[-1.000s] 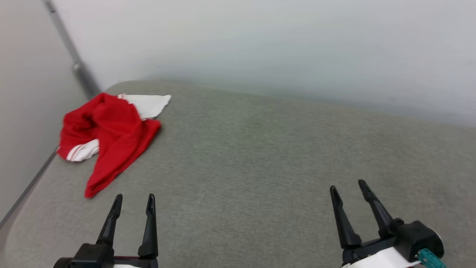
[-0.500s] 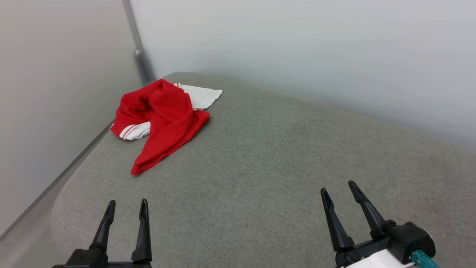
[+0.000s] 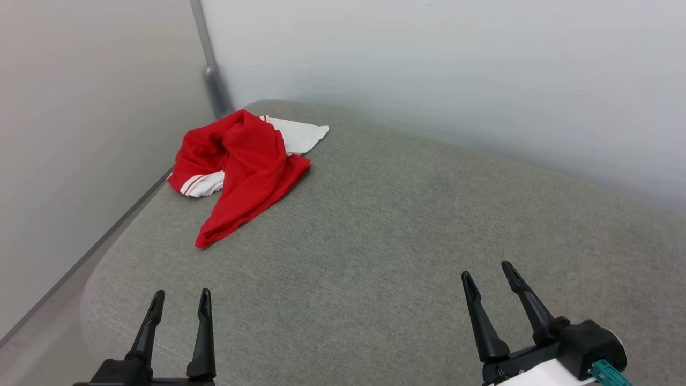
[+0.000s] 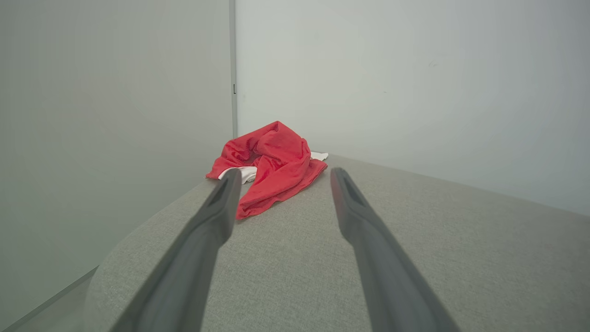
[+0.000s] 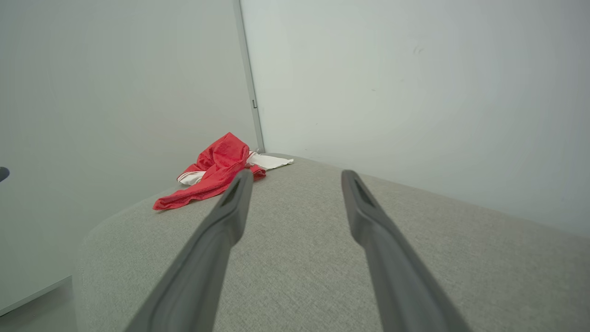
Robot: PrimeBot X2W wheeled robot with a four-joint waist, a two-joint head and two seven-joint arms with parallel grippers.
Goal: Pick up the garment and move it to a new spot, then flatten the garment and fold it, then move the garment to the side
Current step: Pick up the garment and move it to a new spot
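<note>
Your left end effector point(image 3: 182, 292) was empty, fingers moderately parted. The garment point(image 3: 244, 161) lay crumpled well ahead of it, near the surface's point(image 3: 375, 241) far left edge. Your right end effector point(image 3: 485, 268), also parted and empty, had the garment far to its left. A shallow pinch risked catching one layer and dragging the garment off the edge.
</note>
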